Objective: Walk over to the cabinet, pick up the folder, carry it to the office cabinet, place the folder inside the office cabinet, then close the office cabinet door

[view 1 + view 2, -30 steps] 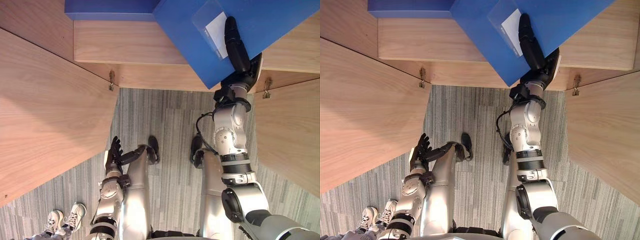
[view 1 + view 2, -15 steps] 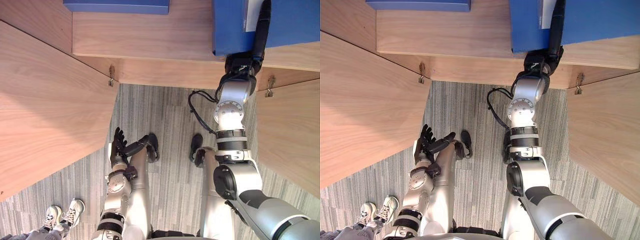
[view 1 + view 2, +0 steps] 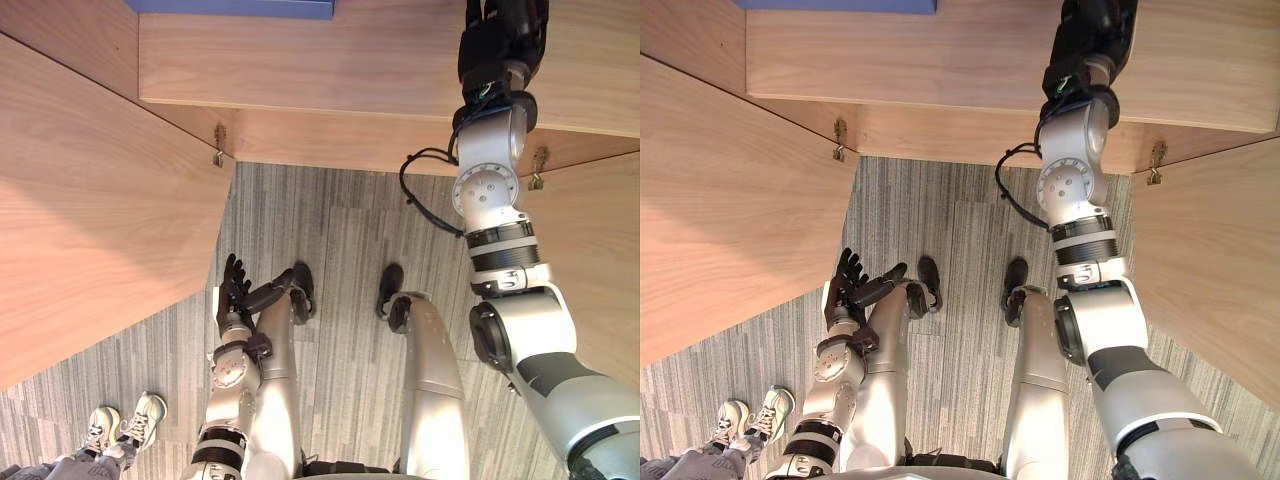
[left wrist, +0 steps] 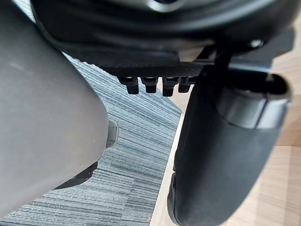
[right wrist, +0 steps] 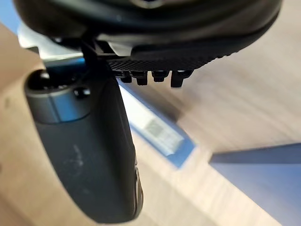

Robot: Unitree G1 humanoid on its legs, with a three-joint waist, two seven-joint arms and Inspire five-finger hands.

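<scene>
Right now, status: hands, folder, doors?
Left hand open, idle. Right hand open over shelf. Folder on shelf, not gripped. Left door, right door open; person's shoes lower left.

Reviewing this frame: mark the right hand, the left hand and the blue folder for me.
right hand (image 3: 500, 40): left eye view, on the hand's dark back.
left hand (image 3: 235, 295): left eye view, on the palm.
blue folder (image 5: 186, 152): right wrist view, on its blue edge beside the white label.
</scene>
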